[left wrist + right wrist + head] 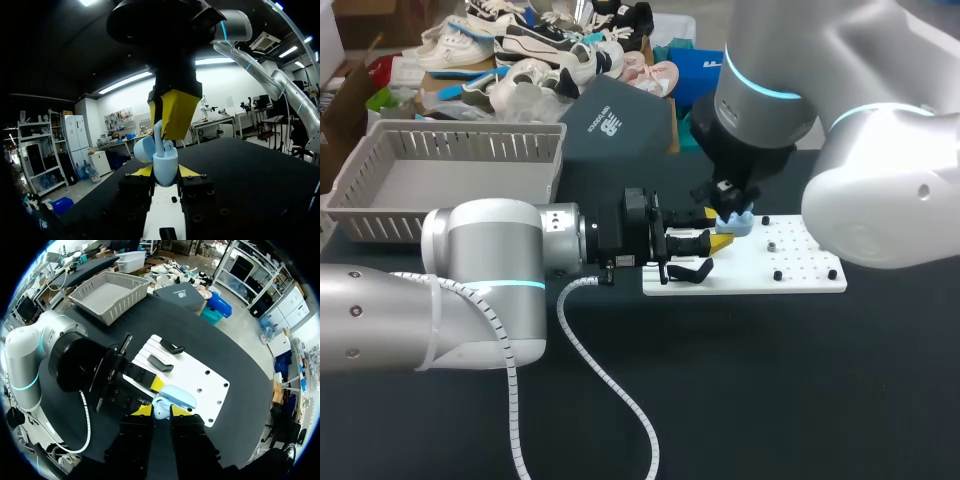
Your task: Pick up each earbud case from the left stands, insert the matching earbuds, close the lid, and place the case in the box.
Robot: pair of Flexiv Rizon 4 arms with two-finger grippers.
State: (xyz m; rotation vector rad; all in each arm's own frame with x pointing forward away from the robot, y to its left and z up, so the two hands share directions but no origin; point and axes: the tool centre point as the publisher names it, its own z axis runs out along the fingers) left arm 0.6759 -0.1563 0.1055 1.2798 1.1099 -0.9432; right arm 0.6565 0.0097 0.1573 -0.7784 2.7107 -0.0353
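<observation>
Light blue earbud case (165, 169) is off the stands, held just above the white pegboard (790, 272) near table centre. Its lid (144, 148) is flipped open toward the back.

Left gripper (166, 172) has the case body: yellow tips sit narrow, pressing it from both sides. Right gripper (172, 120) comes straight down over the case, fingers narrow and pinching the stem of a light blue earbud (159, 136). The earbud's head sits at the case mouth, looks partly seated. Can't tell if a second earbud is already inside.

Progress, judged:
- Done: pick-up, lid open.
- In hand: earbud insertion.
- Left for this case: seating the earbud or earbuds, closing the lid, moving it to the box.

The box is the grey slatted basket (460, 160), far left, well apart from the case; no case shows in it.

Two black stands (161, 362) sit on the board's left part, to the left of the case, nothing on them. No other case shows in any view, so can't tell how many remain.
</observation>
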